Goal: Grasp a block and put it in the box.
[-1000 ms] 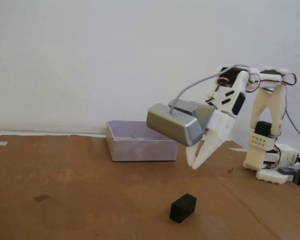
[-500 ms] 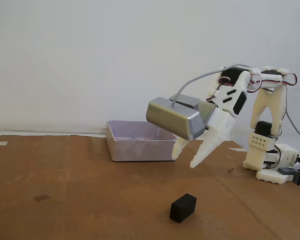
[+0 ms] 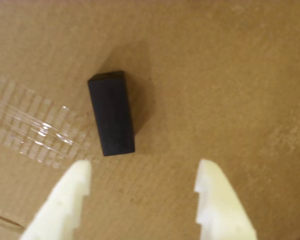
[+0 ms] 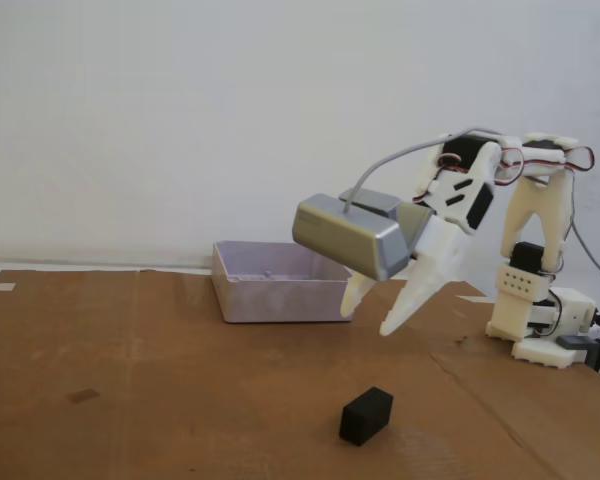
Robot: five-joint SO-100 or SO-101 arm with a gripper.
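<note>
The block [image 4: 366, 415] lies on the cardboard-covered counter [image 4: 180, 400] near its front edge, untouched. Above it the pincer [image 4: 370, 305] hangs spread wide, holding nothing; its pale fingers [image 3: 60, 205] stop just short of the block's near end in the wrist view. The box [image 4: 275, 283] sits toward the back edge.

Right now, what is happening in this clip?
A small robot arm is lining up to pick up a black block lying on a cardboard-covered table. Its gripper hangs open above the block, holding nothing; in the wrist view the block lies just ahead of the spread fingers, not yet between them. The pale box sits empty as far as can be seen, farther back on the table.
</note>
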